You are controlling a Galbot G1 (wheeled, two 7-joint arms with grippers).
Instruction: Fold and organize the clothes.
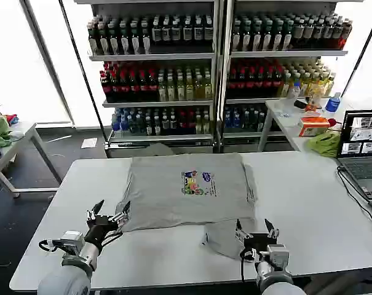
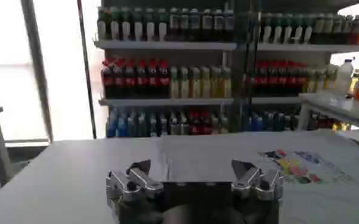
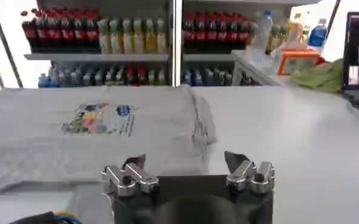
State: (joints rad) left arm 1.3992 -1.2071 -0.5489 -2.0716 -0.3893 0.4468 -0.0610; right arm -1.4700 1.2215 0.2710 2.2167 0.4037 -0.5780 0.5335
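Head view: shirt partly folded mid-desk, sleeve loose near front edge. Left claw, right claw both open, empty. Folding unfinished.

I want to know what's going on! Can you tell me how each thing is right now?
Grey shirt: lying on the table, logo up, partly folded.
Left gripper: open, empty, at the shirt's near left corner.
Right gripper: open, empty, at the shirt's near right corner.
Laptop: open, screen lit.
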